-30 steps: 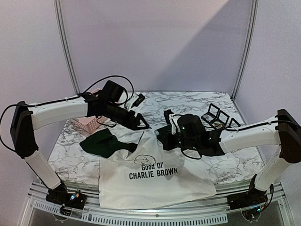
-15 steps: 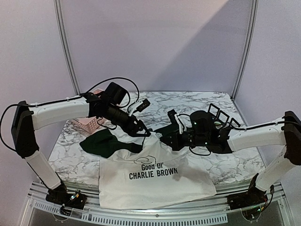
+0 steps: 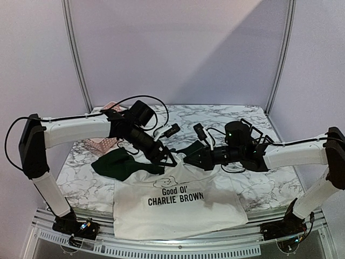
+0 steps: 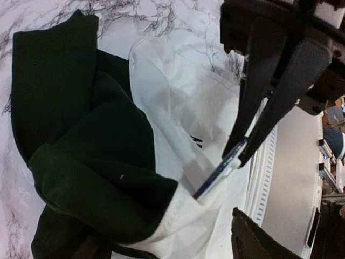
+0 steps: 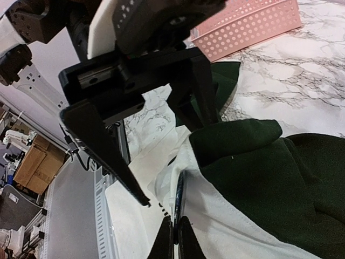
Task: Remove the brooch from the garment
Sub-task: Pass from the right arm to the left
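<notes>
The garment, a white T-shirt [image 3: 178, 202] with dark green sleeves [image 3: 118, 164] and black print, lies flat at the table's front. The brooch [image 4: 215, 177], a thin blue disc seen edge-on, stands in the bunched white cloth by the neckline. It also shows in the right wrist view [image 5: 178, 194]. My right gripper [image 5: 175, 237] is shut on the brooch's edge and also shows in the left wrist view [image 4: 237, 154] and the top view [image 3: 188, 159]. My left gripper [image 3: 166, 157] is open, its fingers [image 5: 108, 156] either side of the cloth, facing the right gripper.
A pink perforated basket [image 3: 99, 143] stands at the back left, also seen in the right wrist view [image 5: 242, 27]. Small black cases [image 3: 250, 128] lie behind the right arm. The marble table [image 3: 226, 116] ends at a metal rail [image 3: 161, 251] in front.
The left gripper has moved toward the right one and down to the shirt's neckline. The right gripper turned at the collar, and the cloth there is bunched up.
</notes>
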Available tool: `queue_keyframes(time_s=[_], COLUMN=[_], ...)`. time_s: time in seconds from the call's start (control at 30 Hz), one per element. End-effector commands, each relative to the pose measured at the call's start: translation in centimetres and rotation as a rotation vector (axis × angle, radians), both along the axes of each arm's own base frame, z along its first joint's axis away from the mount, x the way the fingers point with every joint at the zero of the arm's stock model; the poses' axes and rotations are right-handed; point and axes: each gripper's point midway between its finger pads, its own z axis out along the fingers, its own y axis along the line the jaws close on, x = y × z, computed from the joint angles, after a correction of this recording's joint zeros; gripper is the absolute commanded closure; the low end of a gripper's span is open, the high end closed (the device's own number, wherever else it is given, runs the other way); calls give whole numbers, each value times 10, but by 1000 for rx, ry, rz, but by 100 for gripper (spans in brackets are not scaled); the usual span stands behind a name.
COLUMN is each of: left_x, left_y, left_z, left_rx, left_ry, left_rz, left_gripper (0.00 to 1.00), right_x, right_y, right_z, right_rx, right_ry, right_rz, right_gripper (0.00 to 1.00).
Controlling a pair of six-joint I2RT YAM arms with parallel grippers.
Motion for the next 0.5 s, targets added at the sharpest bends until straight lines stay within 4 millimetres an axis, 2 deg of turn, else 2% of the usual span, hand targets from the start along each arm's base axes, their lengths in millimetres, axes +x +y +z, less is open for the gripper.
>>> queue_keyframes(time_s=[0.0, 0.33, 0.47], left_x=[-10, -19, -22], left_y=[-7, -11, -13], left_z=[-8, 2, 3], left_rx=[23, -8, -21], left_ry=[38, 30, 50], left_rz=[-43, -84, -95], left_gripper=[27, 39, 51], right_x=[-9, -10, -9], right_y=[2, 6, 7], right_z=[4, -6, -5], right_rx=[40, 20, 20], right_ry=[16, 53, 54], right_rz=[78, 119, 121], right_gripper=[100, 100, 100])
